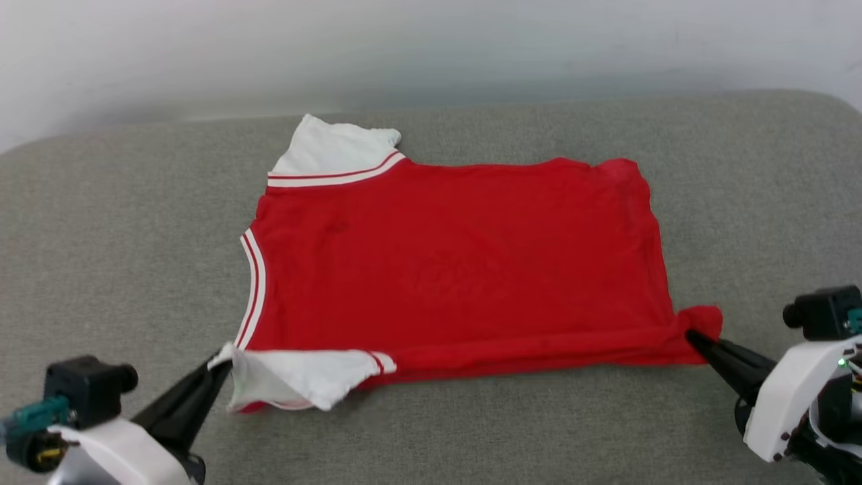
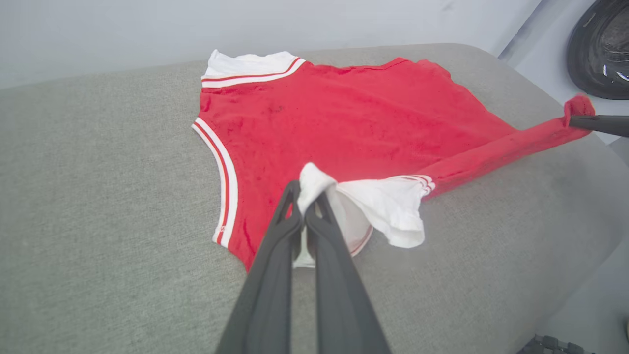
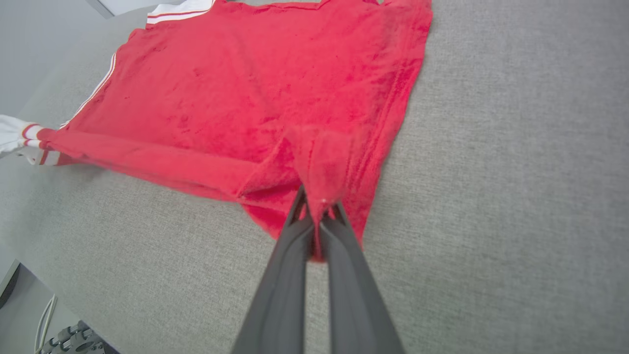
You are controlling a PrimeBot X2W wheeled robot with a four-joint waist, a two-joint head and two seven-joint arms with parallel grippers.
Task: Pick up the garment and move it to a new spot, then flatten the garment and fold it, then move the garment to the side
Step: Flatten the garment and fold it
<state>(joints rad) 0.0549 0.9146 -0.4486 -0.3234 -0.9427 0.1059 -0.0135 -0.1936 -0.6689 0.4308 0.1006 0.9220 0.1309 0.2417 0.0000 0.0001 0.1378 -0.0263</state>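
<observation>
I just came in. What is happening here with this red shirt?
The robot is handling a red T-shirt spread on a grey upholstered surface. Its left end effector is shut on the near white sleeve, and its right end effector is shut on the near hem corner. The near edge is stretched between them, while the rest lies mostly flat.

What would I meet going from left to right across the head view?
The left gripper → white sleeve → red body of the garment → right gripper.
</observation>
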